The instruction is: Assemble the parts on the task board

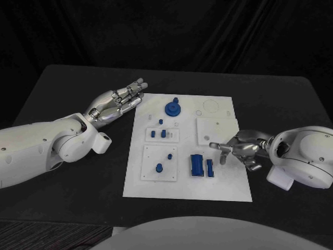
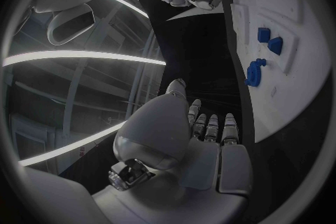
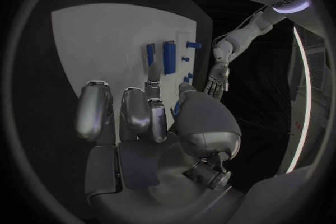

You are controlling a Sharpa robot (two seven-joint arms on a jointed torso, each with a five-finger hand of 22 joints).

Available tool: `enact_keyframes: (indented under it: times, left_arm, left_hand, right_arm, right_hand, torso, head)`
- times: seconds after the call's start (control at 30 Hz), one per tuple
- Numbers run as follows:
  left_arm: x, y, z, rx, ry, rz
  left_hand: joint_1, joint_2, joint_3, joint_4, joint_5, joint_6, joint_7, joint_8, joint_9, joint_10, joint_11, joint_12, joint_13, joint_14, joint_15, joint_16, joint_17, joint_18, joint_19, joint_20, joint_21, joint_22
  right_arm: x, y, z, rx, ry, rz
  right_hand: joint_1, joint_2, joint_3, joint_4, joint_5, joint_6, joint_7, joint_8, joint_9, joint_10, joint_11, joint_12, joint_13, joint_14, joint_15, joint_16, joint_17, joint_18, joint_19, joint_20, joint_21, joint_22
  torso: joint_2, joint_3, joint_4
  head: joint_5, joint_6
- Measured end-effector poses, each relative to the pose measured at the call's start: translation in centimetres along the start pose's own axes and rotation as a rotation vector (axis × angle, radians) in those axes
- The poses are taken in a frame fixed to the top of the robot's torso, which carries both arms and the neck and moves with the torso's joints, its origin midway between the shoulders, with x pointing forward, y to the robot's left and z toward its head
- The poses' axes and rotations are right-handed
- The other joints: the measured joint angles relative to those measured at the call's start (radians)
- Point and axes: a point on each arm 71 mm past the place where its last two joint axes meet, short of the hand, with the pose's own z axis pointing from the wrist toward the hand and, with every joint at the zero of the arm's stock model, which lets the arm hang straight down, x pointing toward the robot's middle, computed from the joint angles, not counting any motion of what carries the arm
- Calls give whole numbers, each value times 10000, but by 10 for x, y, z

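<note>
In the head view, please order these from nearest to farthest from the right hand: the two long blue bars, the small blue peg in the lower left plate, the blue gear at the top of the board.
From the right hand:
1. Blue bars, just left of it, low on the board.
2. Small peg, farther left, in the lower left plate.
3. Gear, at the far end, nearer the left hand.

A black table (image 1: 69,94) with rounded far corners stands before a black pleated curtain (image 1: 166,31) that hangs across the far side. Bright curved light strips (image 2: 77,57) glow in the dim room beyond.
</note>
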Motion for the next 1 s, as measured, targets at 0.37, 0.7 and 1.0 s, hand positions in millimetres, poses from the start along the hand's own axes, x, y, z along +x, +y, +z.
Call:
enact_keyframes:
  times: [0.37,0.7,1.0]
  left_arm:
    - [3,-1,0,40,21,-24]
    - [5,-1,2,62,-70,59]
    - [5,0,1,5,-203,125]
  left_hand:
    - [-874,135,-372,64,-932,8,-63,0,-2,0,0,0,0,0,0,0,-2,0,0,0,0,1]
    - [-1019,-11,-510,66,-1124,-763,-732,-1,-64,-66,-652,0,-4,-37,-37,0,-7,0,-16,-528,0,1]
    - [-3218,-395,-165,-335,-1821,-1199,-702,-165,-214,-93,-900,0,-9,-37,-37,0,-7,-1,0,-684,0,-6]
  right_arm:
    - [-57,37,-11,-5272,-2872,3114]
    - [-69,27,-2,-7941,-4264,4186]
    - [-68,26,4,-8411,-4478,4179]
  right_hand:
    - [270,695,-1691,45,479,-1310,1490,-2248,-1787,-5189,1745,-11546,-6117,-3688,1932,-9115,-7368,740,-4104,1534,-10215,-4862]
    - [1293,-573,-897,75,-421,-6979,-1192,-4330,-4301,-12587,1214,-14811,-10606,-13066,2291,-12318,-8779,67,-14096,2722,-11861,-12237]
    - [-4531,-696,823,-1679,-2004,-9429,-176,-4827,-5425,-14574,594,-15620,-12812,-14540,1223,-12693,-9096,-722,-14434,1144,-11979,-13061]
  torso:
    - [-159,-12,5]
    - [-202,12,-5]
    - [-219,22,-24]
  head:
    - [-74,0]
    - [45,0]
    - [67,38]
